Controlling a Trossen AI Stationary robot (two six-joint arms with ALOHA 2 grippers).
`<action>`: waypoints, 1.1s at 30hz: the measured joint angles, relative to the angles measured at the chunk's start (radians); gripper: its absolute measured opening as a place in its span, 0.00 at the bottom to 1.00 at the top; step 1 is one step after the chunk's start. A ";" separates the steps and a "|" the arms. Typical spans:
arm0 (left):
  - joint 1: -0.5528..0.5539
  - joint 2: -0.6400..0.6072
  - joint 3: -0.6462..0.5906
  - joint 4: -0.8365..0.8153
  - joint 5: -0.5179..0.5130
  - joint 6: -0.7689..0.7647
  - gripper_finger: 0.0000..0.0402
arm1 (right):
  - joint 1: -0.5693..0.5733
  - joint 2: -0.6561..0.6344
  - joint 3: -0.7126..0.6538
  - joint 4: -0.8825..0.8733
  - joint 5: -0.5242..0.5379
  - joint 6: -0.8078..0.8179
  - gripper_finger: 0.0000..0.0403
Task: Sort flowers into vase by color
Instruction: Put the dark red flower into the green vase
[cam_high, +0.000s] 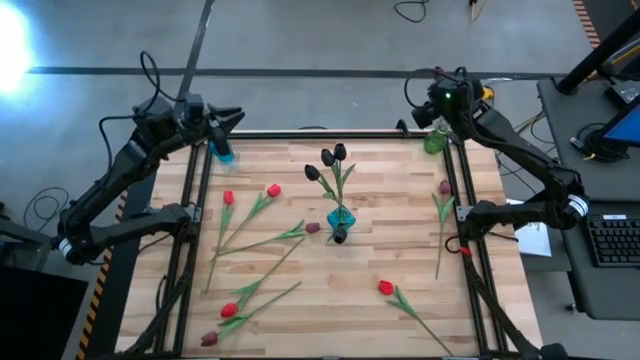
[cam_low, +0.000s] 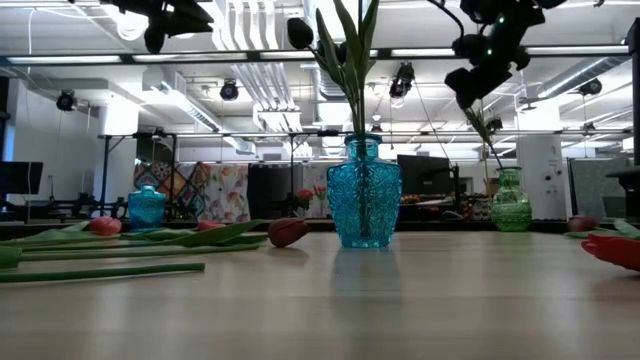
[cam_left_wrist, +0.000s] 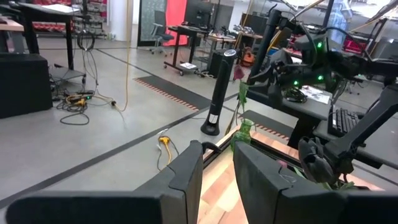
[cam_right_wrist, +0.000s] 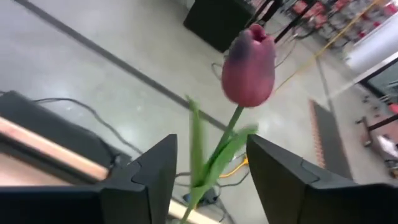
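Note:
My right gripper (cam_right_wrist: 211, 146) is open above the green vase (cam_high: 433, 142) at the table's far right corner. A maroon tulip (cam_right_wrist: 249, 59) stands upright between its fingers, head above them. The stem (cam_low: 487, 140) runs down to the green vase's mouth (cam_low: 508, 172). My left gripper (cam_left_wrist: 217, 152) is slightly open and holds nothing, above the small blue vase (cam_high: 222, 152) at the far left corner. The large blue vase (cam_high: 340, 215) in the middle holds black tulips (cam_high: 332, 160). Red (cam_high: 273, 190) and maroon tulips (cam_high: 313, 228) lie flat on the table.
Several loose tulips lie on the table's left half (cam_high: 230, 310). One red one (cam_high: 385, 288) lies near the front right and a maroon one (cam_high: 445, 187) along the right edge. Black frame rails (cam_high: 190, 230) run down both sides. A desk with a keyboard (cam_high: 612, 240) stands to the right.

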 joint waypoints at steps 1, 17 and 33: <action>0.000 -0.002 0.000 -0.002 0.000 0.000 0.19 | 0.000 0.000 0.018 -0.036 -0.017 0.019 0.48; -0.023 -0.029 0.000 -0.007 0.011 -0.002 0.19 | 0.008 0.107 0.381 -0.695 -0.274 0.446 0.52; -0.233 -0.072 -0.034 -0.045 0.010 -0.058 0.19 | 0.232 0.082 0.075 -0.976 -0.488 0.927 0.51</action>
